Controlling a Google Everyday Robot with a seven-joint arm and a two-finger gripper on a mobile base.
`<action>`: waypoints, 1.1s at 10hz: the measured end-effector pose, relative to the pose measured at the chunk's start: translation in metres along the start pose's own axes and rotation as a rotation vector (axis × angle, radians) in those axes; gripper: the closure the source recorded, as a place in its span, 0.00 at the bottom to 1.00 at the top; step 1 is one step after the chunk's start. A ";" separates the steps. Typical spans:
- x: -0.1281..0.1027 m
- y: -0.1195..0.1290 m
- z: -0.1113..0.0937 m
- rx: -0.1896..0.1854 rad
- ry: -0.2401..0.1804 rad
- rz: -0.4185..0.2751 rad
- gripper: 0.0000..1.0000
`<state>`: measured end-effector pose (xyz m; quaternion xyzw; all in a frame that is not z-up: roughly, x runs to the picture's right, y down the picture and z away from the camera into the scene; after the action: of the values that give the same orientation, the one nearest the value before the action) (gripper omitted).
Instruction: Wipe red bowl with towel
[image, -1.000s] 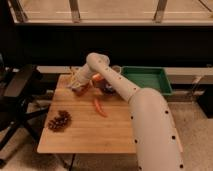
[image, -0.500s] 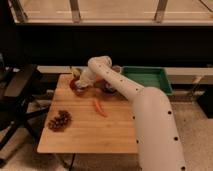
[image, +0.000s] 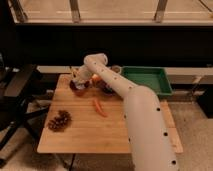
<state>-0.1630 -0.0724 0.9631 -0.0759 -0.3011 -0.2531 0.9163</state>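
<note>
The red bowl (image: 94, 78) sits at the back left of the wooden table (image: 85, 135). My gripper (image: 78, 77) hangs over this maroon bowl (image: 78, 86) with a utensil. The towel does not show; it may be hidden by the gripper or the arm. The white arm runs from the lower right up to the back of the table and covers much of what lies there.
A second dark bowl (image: 106, 88) sits right of the red one, under the arm. An orange-red carrot-like piece (image: 99, 107) lies mid-table, a pine cone (image: 60, 120) front left. A green tray (image: 148, 80) stands back right, a dark chair (image: 17, 95) left.
The wrist has swung a little leftward, so the gripper now hangs over the red bowl. The things on the table have not moved.
</note>
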 end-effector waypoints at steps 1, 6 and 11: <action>-0.014 -0.006 0.005 0.011 -0.033 -0.012 1.00; -0.046 0.027 -0.007 -0.028 -0.108 0.011 1.00; 0.000 0.061 -0.038 -0.101 -0.003 0.056 1.00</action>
<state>-0.1126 -0.0312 0.9333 -0.1310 -0.2868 -0.2423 0.9175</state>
